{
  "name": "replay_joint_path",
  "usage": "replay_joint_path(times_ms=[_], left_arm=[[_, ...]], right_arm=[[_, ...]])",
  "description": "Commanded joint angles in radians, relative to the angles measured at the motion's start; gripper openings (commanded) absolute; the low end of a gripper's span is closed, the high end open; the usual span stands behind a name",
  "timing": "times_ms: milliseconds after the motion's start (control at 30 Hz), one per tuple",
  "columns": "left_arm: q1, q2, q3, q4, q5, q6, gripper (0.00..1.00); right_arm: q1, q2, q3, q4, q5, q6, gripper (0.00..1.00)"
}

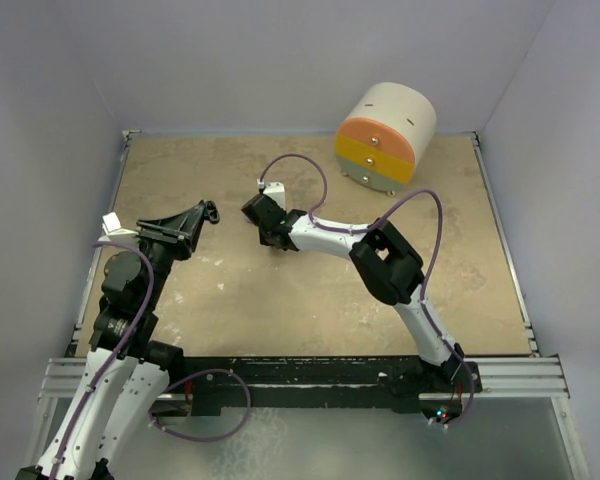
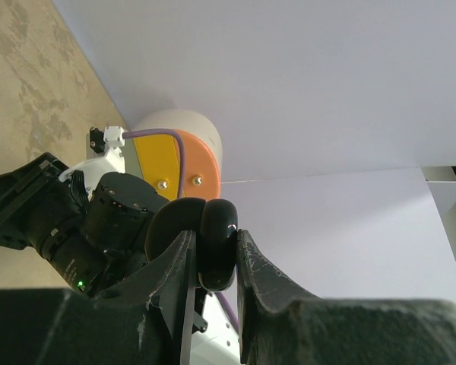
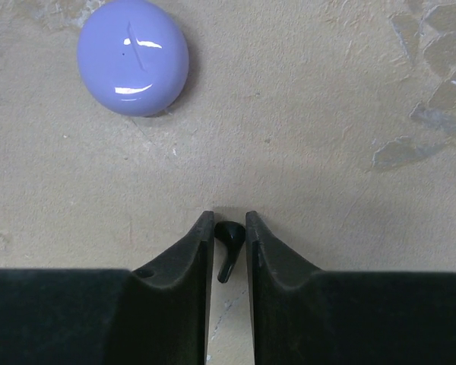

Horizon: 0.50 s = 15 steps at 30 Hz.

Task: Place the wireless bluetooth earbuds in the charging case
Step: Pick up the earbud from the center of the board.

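My left gripper is raised over the left of the table and is shut on a black round charging case. The case is pinched between both fingers in the left wrist view. My right gripper points down at the table's middle. In the right wrist view it is shut on a tiny black comma-shaped earbud, stem toward the camera, at the table surface. A lavender round puck case lies shut on the table beyond it, to the left. No other earbuds are in view.
A cream cylinder with orange, yellow and green drawer fronts stands at the back right and also shows in the left wrist view. Pale walls enclose the tan table. The right arm's wrist sits close to the left gripper.
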Motion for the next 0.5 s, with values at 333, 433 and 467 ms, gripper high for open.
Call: replay_joint_path(times_ms=[333, 433, 467], left_arm=[[0.008, 0.025, -0.011, 0.01, -0.027, -0.021, 0.0], [0.008, 0.036, -0.011, 0.013, -0.028, -0.018, 0.0], [0.008, 0.039, -0.011, 0.016, -0.026, -0.018, 0.0]], right_arm=[[-0.011, -0.078, -0.106, -0.015, -0.04, -0.028, 0.1], [-0.017, -0.121, -0.135, 0.022, -0.036, -0.042, 0.1], [-0.019, -0.137, -0.145, 0.033, -0.031, -0.048, 0.1]])
